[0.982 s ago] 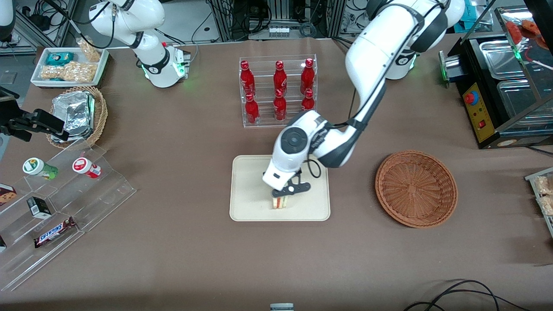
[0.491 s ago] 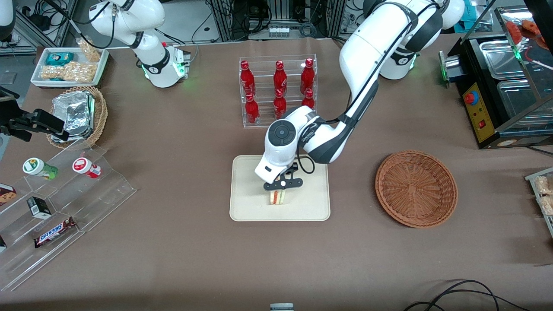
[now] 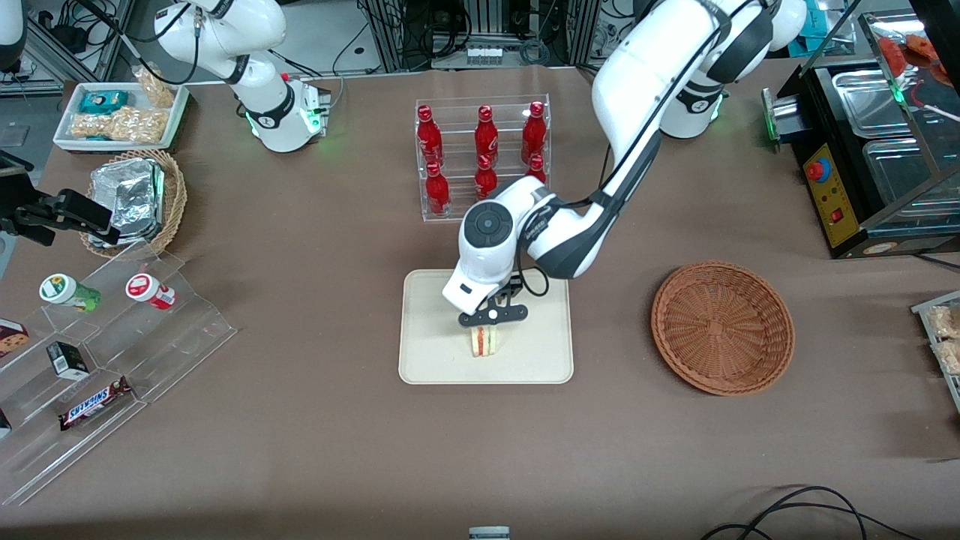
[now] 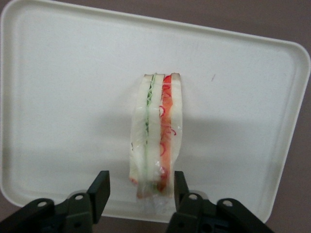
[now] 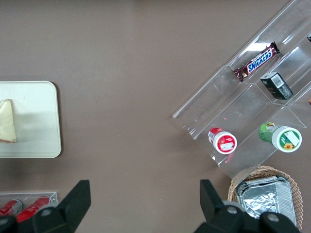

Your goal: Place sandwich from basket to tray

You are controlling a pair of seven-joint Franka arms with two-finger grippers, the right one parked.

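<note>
Hovering just above the cream tray point(image 3: 435, 352), the gripper point(image 3: 492, 318) points down with its two black fingers point(image 4: 99, 187) about half open and holding nothing; in the left wrist view the sandwich point(image 4: 156, 136) stands between them with a gap on the left only, touched by neither. Toward the parked arm's end of the table, well apart from the gripper, stands a clear stepped display point(image 3: 112, 352) holding a Snickers bar point(image 3: 94, 403), a small dark box point(image 3: 69, 361), a green-lidded cup point(image 3: 67, 291) and a red-lidded cup point(image 3: 148, 290), and farther from the front camera than these sits a tan wicker basket point(image 3: 174, 196) with foil packs point(image 3: 126, 196) and a white tray of snacks point(image 3: 120, 114). Straight below the gripper the sandwich point(image 3: 486, 342) stands on its edge on the tray point(image 4: 58, 73), its orange-red, green and pale layers facing up between white bread, about at the tray's middle. Farther from the front camera than the gripper, a clear rack point(image 3: 484, 154) holds red bottles point(image 3: 486, 135). Toward the working arm's end of the table, well apart from the gripper and level with the tray, the reddish-brown woven basket point(image 3: 722, 327) lies on the brown table point(image 3: 315, 450) with nothing in it. Farther out that way stands a black appliance point(image 3: 840, 180) with metal pans point(image 3: 874, 101).
</note>
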